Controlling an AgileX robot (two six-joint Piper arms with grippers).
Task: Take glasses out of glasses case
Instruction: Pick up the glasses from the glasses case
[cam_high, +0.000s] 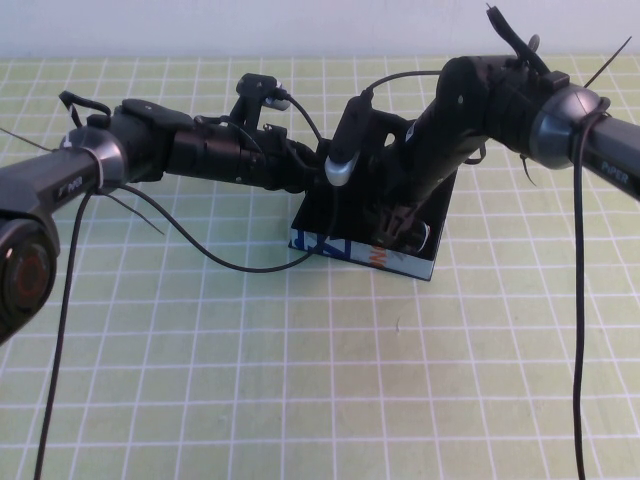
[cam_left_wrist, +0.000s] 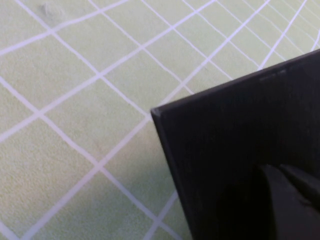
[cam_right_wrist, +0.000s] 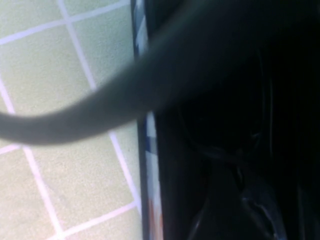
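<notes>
The glasses case (cam_high: 366, 250) sits on the green gridded bench (cam_high: 300, 380) near its middle, printed front side facing the camera, with both arms converged over it. The left pincer (cam_high: 318, 172) is at the case's rear left edge, beside or against what appears to be the raised black lid (cam_left_wrist: 240, 150); whether it is gripping that lid cannot be told. The right pincer (cam_high: 405, 225) reaches down into the open box, where a dark rounded shape, probably the glasses (cam_high: 415, 238), lies inside near the right end; the right wrist view shows the dark interior, the case's printed edge, the cable and the bench, but the pincer's open or closed state also cannot be told. Risk 1: the case is light and not clamped, so an upward pull on the glasses may lift or drag the whole box unless the left arm restrains it. Risk 2: if the lid is released or slips, it may fall onto the right pincer. Risk 3: a grasp on a lens or thin arm could slip or twist the frame. Risk 4: the loose cable (cam_high: 230, 262) hanging across the case front may snag during withdrawal.
</notes>
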